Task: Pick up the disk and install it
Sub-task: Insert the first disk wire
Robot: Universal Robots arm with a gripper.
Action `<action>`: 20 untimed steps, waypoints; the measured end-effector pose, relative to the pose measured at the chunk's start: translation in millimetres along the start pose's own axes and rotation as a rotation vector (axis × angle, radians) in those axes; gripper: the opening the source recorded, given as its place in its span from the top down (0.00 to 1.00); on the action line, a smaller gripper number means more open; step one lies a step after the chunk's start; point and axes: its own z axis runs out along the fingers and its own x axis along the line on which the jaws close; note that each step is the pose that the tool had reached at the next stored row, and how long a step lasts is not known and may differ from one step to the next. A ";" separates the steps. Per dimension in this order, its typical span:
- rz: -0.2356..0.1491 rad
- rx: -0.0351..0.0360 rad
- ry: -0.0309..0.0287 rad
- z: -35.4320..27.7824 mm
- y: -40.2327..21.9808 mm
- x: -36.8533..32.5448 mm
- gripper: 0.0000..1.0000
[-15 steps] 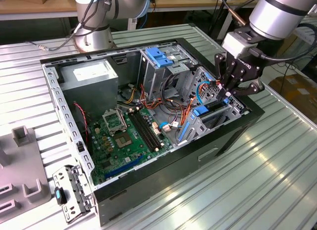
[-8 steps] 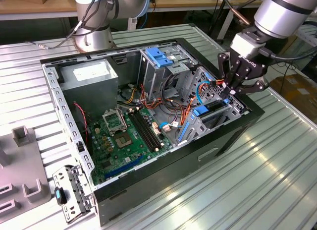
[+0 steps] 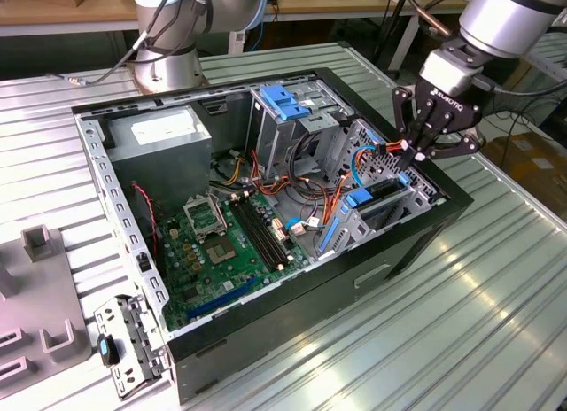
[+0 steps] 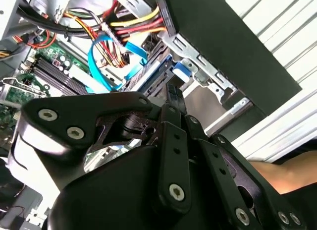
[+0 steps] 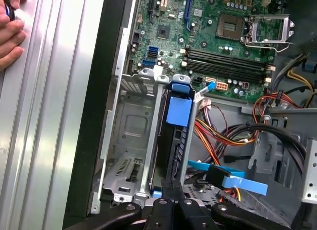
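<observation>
The disk (image 3: pixel 379 197) sits edge-up in its blue carrier (image 5: pixel 179 111) inside the metal drive bay (image 5: pixel 130 141), at the side of the open computer case (image 3: pixel 416 238) on the exterior view's right. My gripper (image 3: pixel 415 151) hangs right above that bay with its black fingers (image 4: pixel 173 103) pressed together. Their tips rest at the upper end of the blue carrier (image 4: pixel 181 70), and nothing shows between them. The bay walls and the carrier hide most of the disk's faces.
Orange, yellow and blue cables (image 5: pixel 223 136) crowd the space beside the bay. In the case are the motherboard (image 3: pixel 221 243), a grey power-supply box (image 3: pixel 159 132) and a blue-topped drive cage (image 3: pixel 283 101). A person's hand (image 5: pixel 11 31) rests on the ribbed table (image 3: pixel 478 322).
</observation>
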 end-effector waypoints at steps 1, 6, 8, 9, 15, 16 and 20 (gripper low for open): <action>-0.001 -0.0004 -0.0001 -0.4 -1.7 -1.3 0.88; -0.005 -0.0025 -0.0004 -1.9 -8.4 -5.9 0.88; -0.008 -0.0035 -0.0005 -2.6 -11.4 -8.2 0.88; -0.010 -0.0042 -0.0005 -3.1 -13.7 -9.9 0.88; -0.018 -0.0067 -0.0009 -4.2 -22.7 -16.8 0.88; -0.019 -0.0070 -0.0009 -4.4 -23.8 -17.9 0.88; -0.040 -0.0079 -0.0005 -4.5 -28.2 -21.3 0.88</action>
